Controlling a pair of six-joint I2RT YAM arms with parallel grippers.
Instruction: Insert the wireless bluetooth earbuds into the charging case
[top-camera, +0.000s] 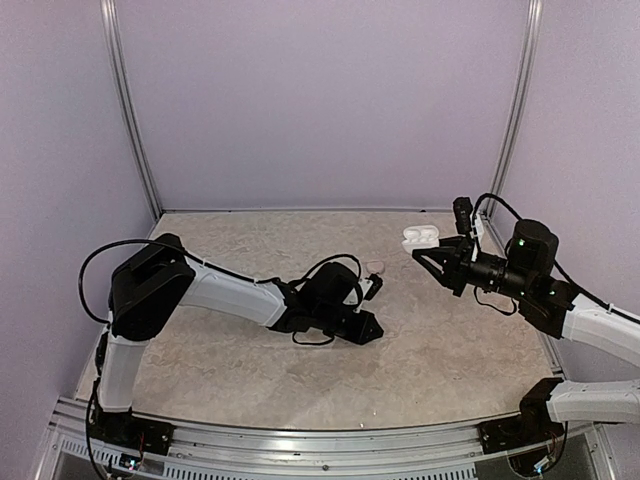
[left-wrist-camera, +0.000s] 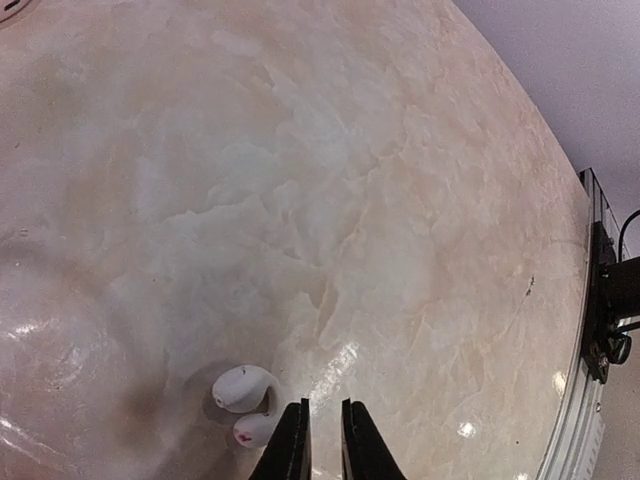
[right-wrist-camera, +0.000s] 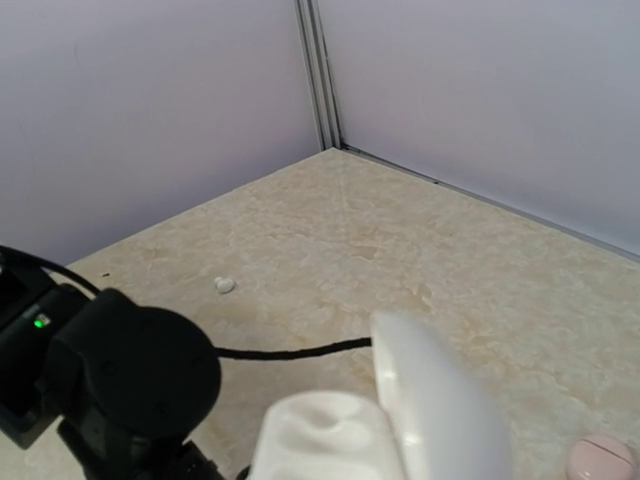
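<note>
Left gripper (left-wrist-camera: 325, 447): fingers are set almost together, with only a narrow slit between them, and nothing is held

Right gripper (top-camera: 424, 251): judged to be clamped on the open white charging case (top-camera: 420, 236), which is held up off the marbled tabletop (left-wrist-camera: 400, 200) at the far right. In the right wrist view its fingers are hidden behind the case

Earbud (left-wrist-camera: 245, 391): white, with a pink mark on the lower lobe. It is found lying on the tabletop just beside the left gripper's fingertips, to their left in the left wrist view and outside the slit. Whether it touches the finger cannot be told. Its long axis is seen to run roughly along the fingers' direction, slightly slanted

Second earbud (right-wrist-camera: 224, 285): a tiny pale speck is recorded on the tabletop in the right wrist view, well apart from the case

Judgement: the left arm is by far the nearer to the first earbud. The pick-up is taken to turn on a sideways offset: the jaws would have to be opened and shifted toward the earbud until it is straddled across its short axis. The case lies well apart to the right, so a carry across would be needed
</note>
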